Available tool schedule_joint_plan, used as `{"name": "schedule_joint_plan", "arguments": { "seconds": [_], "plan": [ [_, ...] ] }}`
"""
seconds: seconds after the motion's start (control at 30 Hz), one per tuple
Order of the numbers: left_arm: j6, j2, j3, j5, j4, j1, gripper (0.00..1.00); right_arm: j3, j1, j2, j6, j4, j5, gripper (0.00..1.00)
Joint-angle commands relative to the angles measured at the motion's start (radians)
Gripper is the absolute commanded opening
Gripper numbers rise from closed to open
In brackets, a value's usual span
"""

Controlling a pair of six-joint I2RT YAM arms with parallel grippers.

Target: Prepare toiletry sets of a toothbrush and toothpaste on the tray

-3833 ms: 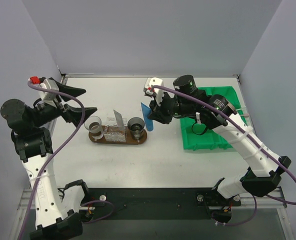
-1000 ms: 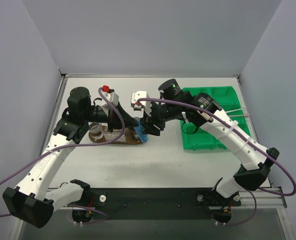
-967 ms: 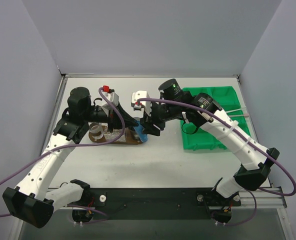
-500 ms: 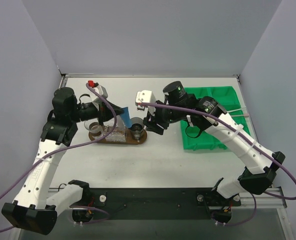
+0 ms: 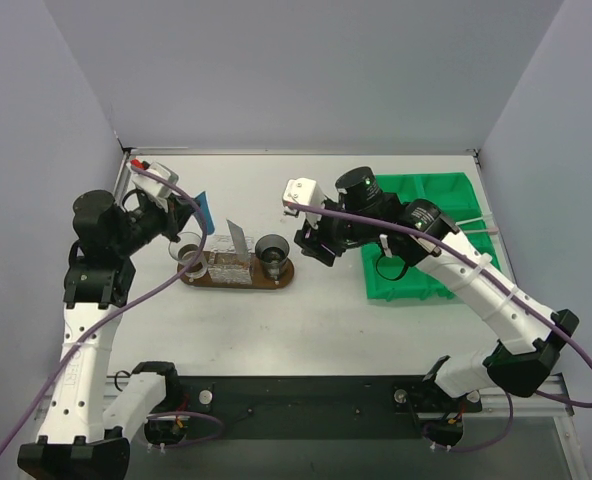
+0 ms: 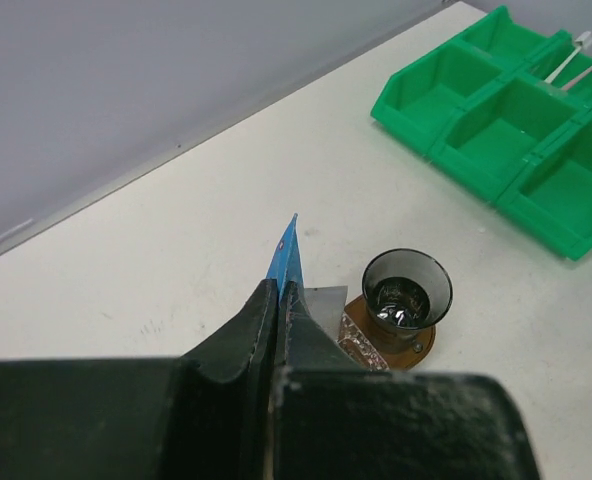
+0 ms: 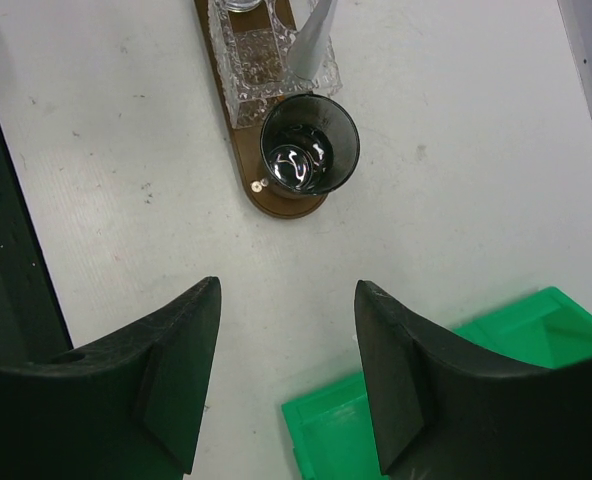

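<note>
Left wrist view: squeezing the toothpaste (image 6: pixel 288 255) between the fully closed fingers of the left tool (image 6: pixel 278 292), holding it raised off the surface (image 5: pixel 306 320), up and left of the tray (image 5: pixel 266 284). Hovering the right tool (image 7: pixel 286 290) partly open and gripping nothing, just right of the dark cup (image 7: pixel 309 150) standing on the tray's right end. Leaving the toothbrushes (image 5: pixel 481 228) resting in the green bin (image 5: pixel 416 285), well apart from the tray.

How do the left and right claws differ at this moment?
The left claw is shut on the toothpaste tube, while the right claw is open and empty. The left claw is near the left end of the tray; the right claw is off its right end. Both have black fingers.
</note>
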Motion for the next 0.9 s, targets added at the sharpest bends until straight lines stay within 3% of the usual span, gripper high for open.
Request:
{"name": "schedule_joint_plan", "arguments": {
  "seconds": [0.0, 0.2, 0.87],
  "plan": [
    [-0.034, 0.008, -0.044, -0.086, 0.086, 0.012, 0.00, -0.037, -0.011, -0.048, 0.046, 0.065, 0.051, 0.51],
    [-0.044, 0.037, -0.128, -0.102, 0.175, 0.012, 0.00, -0.084, -0.027, -0.067, 0.068, 0.112, 0.074, 0.50],
    [-0.077, 0.088, -0.186, -0.112, 0.295, 0.012, 0.00, -0.207, -0.097, -0.117, 0.114, 0.215, 0.016, 0.51]
  ]
}}
